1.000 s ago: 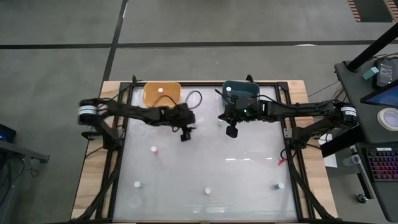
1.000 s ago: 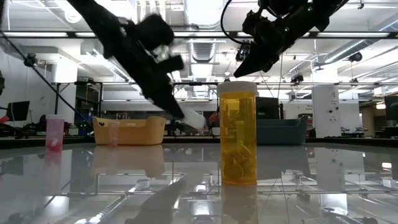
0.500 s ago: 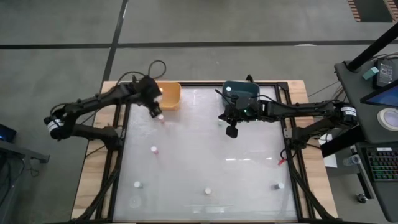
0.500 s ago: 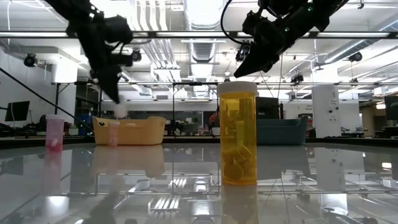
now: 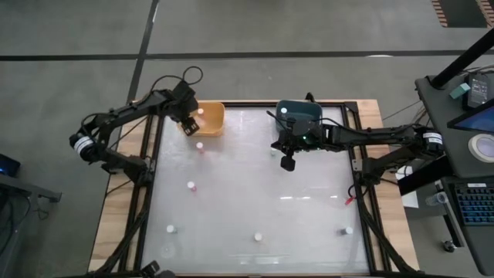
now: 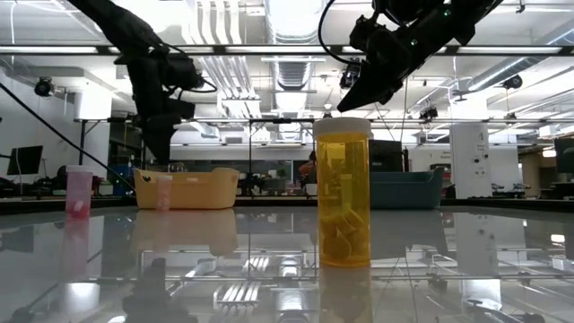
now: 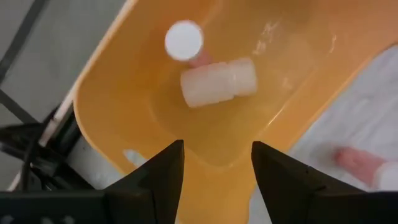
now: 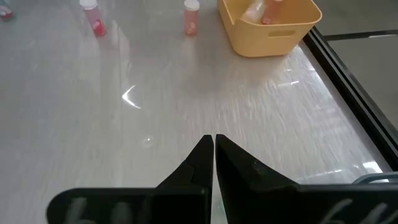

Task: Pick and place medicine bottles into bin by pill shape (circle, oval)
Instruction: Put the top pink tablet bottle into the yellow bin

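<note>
Left gripper (image 7: 216, 163) hangs spread and empty over the yellow bin (image 5: 207, 117) at eleven o'clock; right gripper (image 8: 214, 144) pinched closed, waits near centre.

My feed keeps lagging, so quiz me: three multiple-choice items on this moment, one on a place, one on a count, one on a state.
1. Where is the left gripper?
A. over the yellow bin
B. over the teal bin
C. at the table's near edge

2. How many medicine bottles lie in the yellow bin in the left wrist view?
A. none
B. two
C. five

3. How are the right gripper's jaws?
A. shut, empty
B. wide open
C. clamped on a bottle

Key: 1 A, the high view shows it at the bin's left rim. 2 B, one capped, one on its side. 3 A, the right wrist view shows the tips meeting with nothing between.
</note>
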`<move>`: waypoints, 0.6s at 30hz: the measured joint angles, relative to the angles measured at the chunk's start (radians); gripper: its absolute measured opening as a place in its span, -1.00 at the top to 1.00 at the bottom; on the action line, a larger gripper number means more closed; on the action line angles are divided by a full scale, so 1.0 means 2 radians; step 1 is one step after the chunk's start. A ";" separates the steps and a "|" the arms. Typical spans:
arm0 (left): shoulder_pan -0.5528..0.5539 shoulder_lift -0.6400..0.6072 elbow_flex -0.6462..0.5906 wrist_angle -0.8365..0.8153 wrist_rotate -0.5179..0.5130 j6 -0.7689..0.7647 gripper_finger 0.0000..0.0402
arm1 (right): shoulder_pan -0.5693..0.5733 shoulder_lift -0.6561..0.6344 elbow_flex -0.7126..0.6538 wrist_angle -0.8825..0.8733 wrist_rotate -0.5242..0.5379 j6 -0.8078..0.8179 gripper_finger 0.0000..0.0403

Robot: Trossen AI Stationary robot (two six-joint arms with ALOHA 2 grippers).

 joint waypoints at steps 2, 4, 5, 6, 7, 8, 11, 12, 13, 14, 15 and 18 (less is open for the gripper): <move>-0.007 -0.001 0.010 0.000 0.000 0.001 0.14 | 0.000 0.000 0.000 0.000 0.000 0.000 0.96; -0.017 -0.008 0.018 -0.001 0.000 0.001 0.14 | 0.000 0.000 0.000 0.000 0.000 0.000 0.96; -0.025 -0.014 0.022 -0.001 0.001 0.001 0.14 | 0.000 0.000 0.000 0.000 0.000 0.000 0.96; -0.033 -0.021 0.026 0.000 0.003 0.000 0.14 | 0.000 0.000 0.000 0.000 0.000 0.000 0.96; -0.042 -0.028 0.028 0.001 0.009 -0.001 0.14 | 0.000 0.000 -0.001 0.000 0.000 0.000 0.96; -0.052 -0.037 0.030 0.004 0.016 -0.002 0.14 | 0.000 0.000 -0.001 0.000 0.000 0.000 0.96; -0.088 -0.060 0.027 0.029 0.046 -0.003 0.14 | 0.000 0.002 -0.004 0.001 0.000 0.000 0.96; -0.101 -0.068 0.024 0.040 0.057 -0.003 0.14 | 0.000 0.004 -0.005 0.003 0.000 0.000 0.96; -0.114 -0.076 0.021 0.052 0.068 -0.003 0.14 | 0.000 0.006 -0.005 0.004 0.000 0.000 0.96; -0.127 -0.082 0.018 0.064 0.075 -0.004 0.14 | 0.000 0.010 -0.005 0.005 0.000 0.000 0.96; -0.142 -0.087 0.015 0.080 0.082 -0.007 0.14 | 0.000 0.014 -0.005 0.006 0.000 0.000 0.96; -0.182 -0.094 0.009 0.117 0.086 -0.028 0.14 | 0.000 0.029 -0.005 0.008 0.000 0.001 0.96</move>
